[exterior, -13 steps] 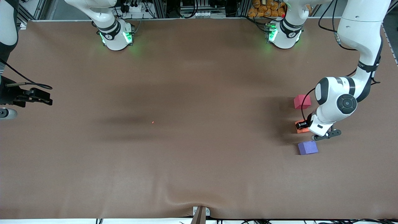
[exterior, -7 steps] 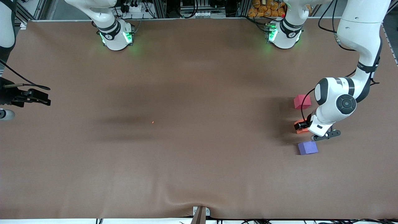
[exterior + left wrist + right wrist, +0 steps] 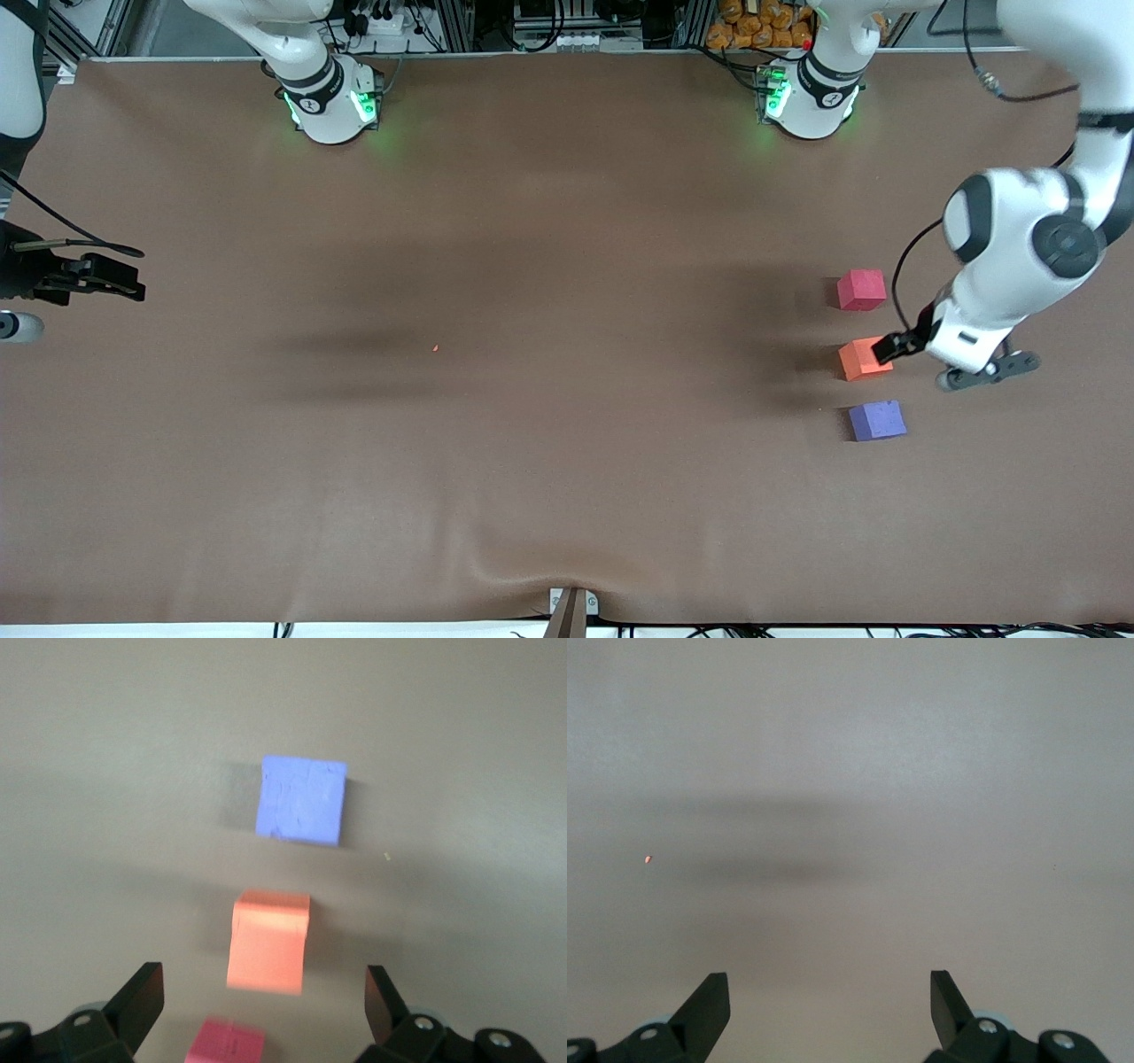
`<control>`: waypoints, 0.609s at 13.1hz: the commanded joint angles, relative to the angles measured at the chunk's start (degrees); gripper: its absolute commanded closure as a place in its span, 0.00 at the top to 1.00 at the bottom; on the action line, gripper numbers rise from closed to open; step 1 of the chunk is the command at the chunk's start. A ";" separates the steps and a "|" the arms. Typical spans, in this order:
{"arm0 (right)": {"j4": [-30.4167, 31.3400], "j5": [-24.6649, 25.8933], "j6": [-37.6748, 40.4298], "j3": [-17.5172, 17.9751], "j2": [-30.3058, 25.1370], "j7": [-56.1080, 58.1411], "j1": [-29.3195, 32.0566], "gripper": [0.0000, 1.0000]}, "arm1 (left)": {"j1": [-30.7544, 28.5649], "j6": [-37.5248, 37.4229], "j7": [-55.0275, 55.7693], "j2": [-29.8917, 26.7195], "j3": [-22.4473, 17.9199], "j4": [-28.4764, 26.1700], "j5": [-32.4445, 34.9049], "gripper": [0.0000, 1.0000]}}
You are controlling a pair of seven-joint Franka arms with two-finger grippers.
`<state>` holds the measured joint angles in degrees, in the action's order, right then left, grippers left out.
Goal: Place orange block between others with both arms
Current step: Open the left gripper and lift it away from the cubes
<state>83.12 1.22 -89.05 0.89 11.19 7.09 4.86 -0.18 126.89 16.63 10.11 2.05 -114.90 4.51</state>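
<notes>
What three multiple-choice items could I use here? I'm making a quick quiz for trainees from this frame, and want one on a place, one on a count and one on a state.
1. Where does the orange block sit?
A. on the purple-blue cube
B. on the table between the pinkish-red cube and the purple-blue cube
C. in the right gripper

2. How many cubes are on the table?
A. two
B. three
C. four

3. How is the left gripper?
A. open, holding nothing
B. shut on the orange block
C. shut on the pinkish-red cube

Key: 1 B, the three cubes lie in a row, apart. 2 B, one of each colour. 3 A, its fingers stand wide above the block. The right gripper waits open.
</notes>
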 commanded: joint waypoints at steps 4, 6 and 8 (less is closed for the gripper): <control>0.03 0.80 -0.16 0.69 -0.29 -0.50 -0.11 1.00 | -0.43 -33.42 -5.09 -4.66 5.33 19.77 -0.28 1.00; 0.12 0.80 -0.24 0.86 -0.29 -0.68 -0.11 1.00 | -0.78 -40.29 -12.03 -5.54 5.24 25.66 -2.48 1.00; 0.20 0.71 -0.42 0.86 -0.29 -0.68 -0.02 1.00 | -0.78 -45.31 -15.92 -5.63 5.24 30.42 -2.57 1.00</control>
<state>83.13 1.22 -89.22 1.37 11.19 7.10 4.70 -0.30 86.45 4.59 3.67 7.11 -89.89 2.96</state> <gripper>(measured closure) 0.000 0.000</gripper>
